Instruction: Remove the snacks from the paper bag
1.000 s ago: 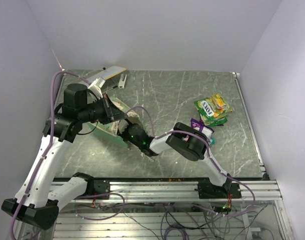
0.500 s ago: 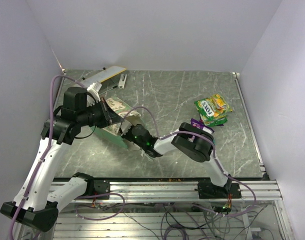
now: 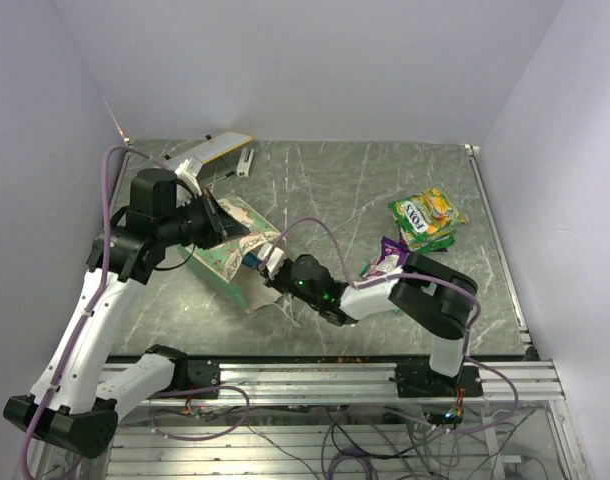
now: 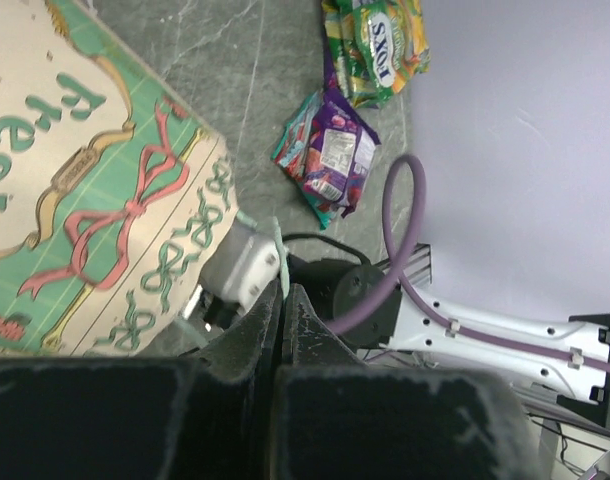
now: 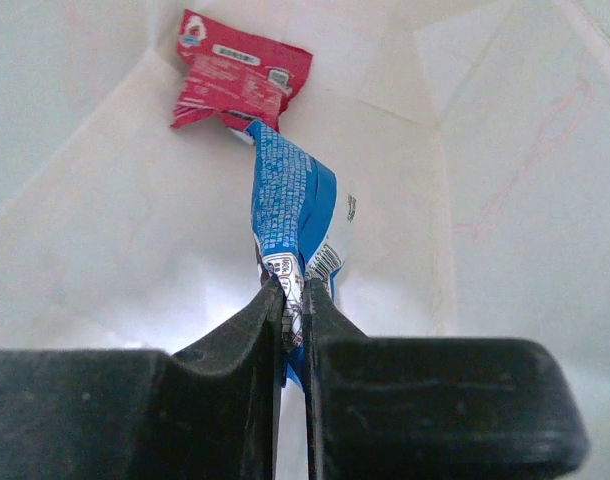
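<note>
The right pincer [image 5: 293, 296] is clamped on a blue packet [image 5: 287, 190] inside the paper bag [image 4: 105, 190]; the left pincer [image 4: 282, 305] grips its string handle.

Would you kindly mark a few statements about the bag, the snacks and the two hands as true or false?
1. The right hand is shut on a blue packet. True.
2. The pink-purple packet sits inside the paper bag. False: it lies on the table, outside the bag.
3. A red packet lies deeper in the bag than the blue one. True.
4. The left hand is open and holds nothing. False: it is shut on the bag's string handle.
</note>
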You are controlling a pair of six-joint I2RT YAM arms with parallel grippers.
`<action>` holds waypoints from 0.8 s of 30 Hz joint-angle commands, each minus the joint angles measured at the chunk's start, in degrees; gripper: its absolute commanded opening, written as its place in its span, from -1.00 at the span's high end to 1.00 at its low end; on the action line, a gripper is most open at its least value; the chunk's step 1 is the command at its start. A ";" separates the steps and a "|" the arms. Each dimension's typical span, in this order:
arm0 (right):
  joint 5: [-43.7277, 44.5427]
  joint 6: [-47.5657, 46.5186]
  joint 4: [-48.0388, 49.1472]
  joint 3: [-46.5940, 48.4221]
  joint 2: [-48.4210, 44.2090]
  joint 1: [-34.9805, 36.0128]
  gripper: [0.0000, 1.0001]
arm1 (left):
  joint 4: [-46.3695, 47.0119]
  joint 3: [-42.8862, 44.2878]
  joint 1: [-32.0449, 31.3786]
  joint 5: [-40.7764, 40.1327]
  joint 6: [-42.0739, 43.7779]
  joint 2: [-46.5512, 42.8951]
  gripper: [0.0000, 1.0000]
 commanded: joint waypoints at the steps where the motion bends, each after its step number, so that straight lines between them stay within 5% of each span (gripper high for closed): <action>1: -1.91 2.39 -1.73 -4.06 -7.50 0.89 0.98 | 6.81 -0.90 0.34 0.57 -2.51 0.88 0.86; 16: 0.87 8.04 -42.79 -13.18 -49.93 0.91 1.00 | 22.08 -4.79 0.48 -0.88 -7.03 7.85 0.86; 24: 28.77 20.57 -62.00 -4.48 -56.71 0.33 1.00 | 17.10 -2.71 0.91 -7.26 -4.39 10.53 0.86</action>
